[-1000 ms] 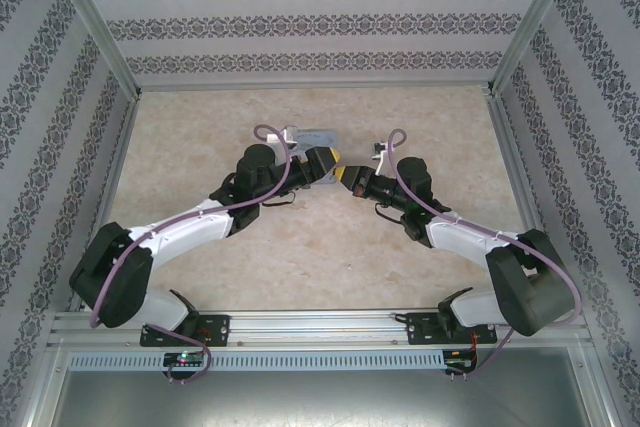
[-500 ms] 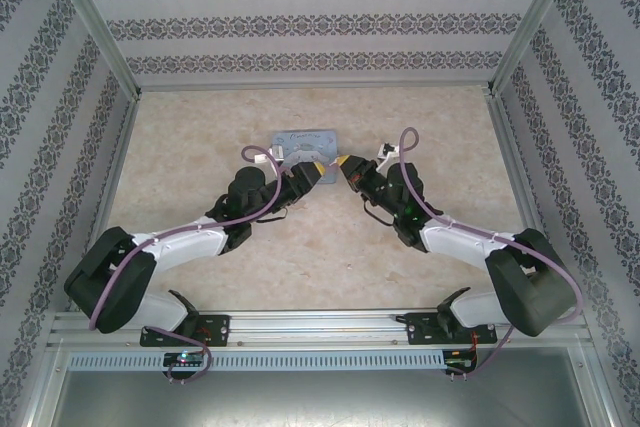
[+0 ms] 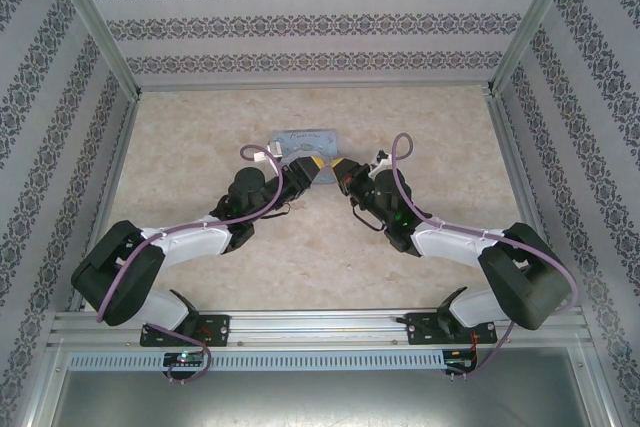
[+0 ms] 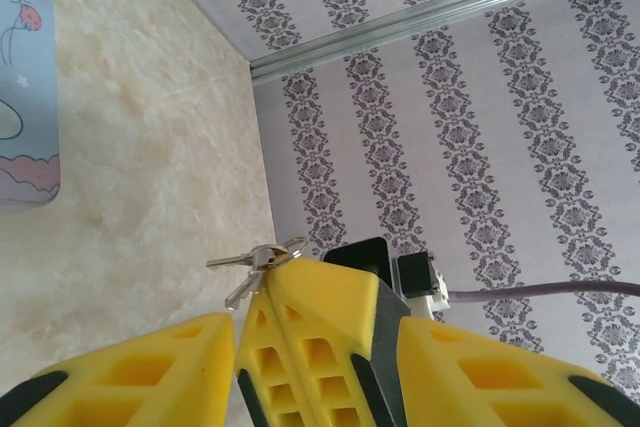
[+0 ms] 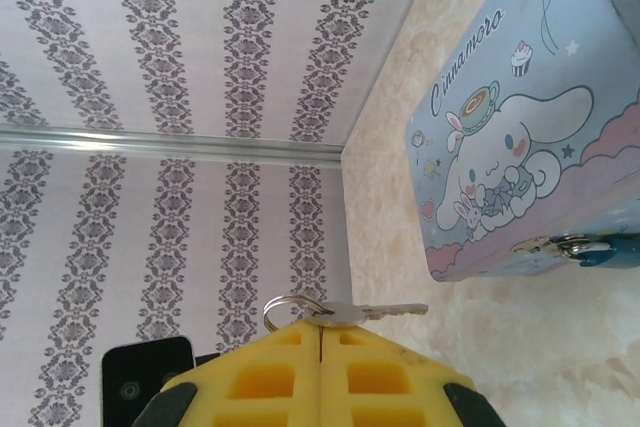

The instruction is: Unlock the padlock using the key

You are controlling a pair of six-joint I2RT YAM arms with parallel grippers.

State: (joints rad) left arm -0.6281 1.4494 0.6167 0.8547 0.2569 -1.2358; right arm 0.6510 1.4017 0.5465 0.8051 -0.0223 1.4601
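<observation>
I watched white links [image 3: 190, 237], black joints [image 3: 120, 277] and purple cables [image 3: 262, 197]; the left gripper [image 3: 310, 172] and right gripper [image 5: 320, 332] were yellow.

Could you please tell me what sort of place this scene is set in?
Most likely a purpose-built robot test booth, not a real room: patterned wallpaper panels in an aluminium frame enclose a marble-look tabletop, with the left arm and right arm bolted to a near-edge rail.

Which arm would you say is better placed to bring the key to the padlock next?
Probably right. The right gripper has shut jaws pinching the key, and the padlock on the Cinnamoroll tin lies in its wrist view. The left gripper has jaws apart, holding no key.
</observation>
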